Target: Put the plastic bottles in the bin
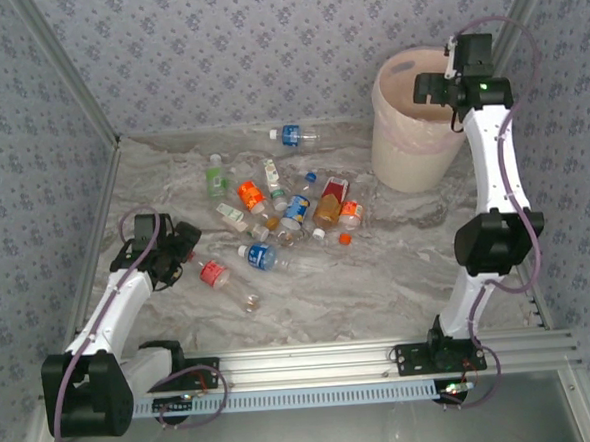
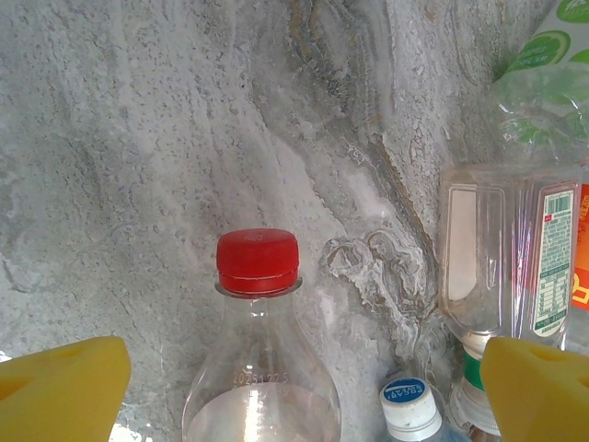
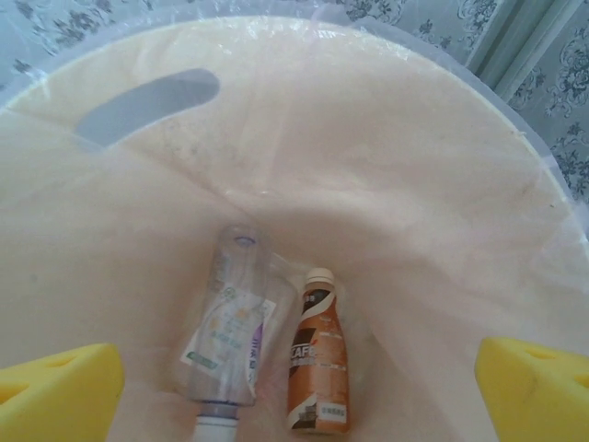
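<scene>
A scatter of small plastic bottles (image 1: 296, 209) lies on its sides across the middle of the grey marbled tabletop (image 1: 378, 266). The cream bin (image 1: 416, 153) stands at the far right corner. Inside it lie a clear bottle (image 3: 230, 331) and a brown coffee bottle (image 3: 319, 354), side by side. The right end effector (image 3: 294, 396) hangs over the bin's mouth, yellow fingers spread wide and holding nothing. The left end effector (image 2: 294, 387) sits low at the left, also wide, with a red-capped bottle (image 2: 258, 262) between its fingers, untouched.
</scene>
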You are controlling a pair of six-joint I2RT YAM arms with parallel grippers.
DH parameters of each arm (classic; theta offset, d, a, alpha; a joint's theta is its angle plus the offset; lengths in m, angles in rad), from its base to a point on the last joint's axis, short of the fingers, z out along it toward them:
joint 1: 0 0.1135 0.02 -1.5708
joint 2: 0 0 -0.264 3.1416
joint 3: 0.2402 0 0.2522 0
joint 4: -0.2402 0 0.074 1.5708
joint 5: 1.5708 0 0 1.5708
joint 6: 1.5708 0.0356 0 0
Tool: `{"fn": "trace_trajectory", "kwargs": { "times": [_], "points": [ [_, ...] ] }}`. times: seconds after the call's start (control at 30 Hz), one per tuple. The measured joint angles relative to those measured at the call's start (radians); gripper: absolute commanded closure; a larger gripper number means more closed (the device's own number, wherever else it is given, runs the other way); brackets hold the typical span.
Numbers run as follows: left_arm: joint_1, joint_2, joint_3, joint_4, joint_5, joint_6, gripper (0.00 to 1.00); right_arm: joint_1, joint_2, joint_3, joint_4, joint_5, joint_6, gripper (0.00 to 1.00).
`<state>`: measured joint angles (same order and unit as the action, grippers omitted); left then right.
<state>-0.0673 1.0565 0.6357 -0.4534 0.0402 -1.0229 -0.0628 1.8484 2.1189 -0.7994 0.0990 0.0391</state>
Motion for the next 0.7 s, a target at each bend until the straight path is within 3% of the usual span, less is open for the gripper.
{"fn": "trace_trajectory", "kwargs": {
  "times": [0.5, 0.7],
  "points": [
    [0.000, 0.052, 0.000, 0.005, 0.039, -0.007, 0.02, 0.018, -0.319, -0.339, 0.259, -0.202, 0.248, 0.00],
    [-0.006, 0.075, 0.001, 0.008, 0.057, -0.023, 0.02, 0.118, -0.377, -0.422, 0.308, -0.261, 0.330, 0.00]
  ]
}}
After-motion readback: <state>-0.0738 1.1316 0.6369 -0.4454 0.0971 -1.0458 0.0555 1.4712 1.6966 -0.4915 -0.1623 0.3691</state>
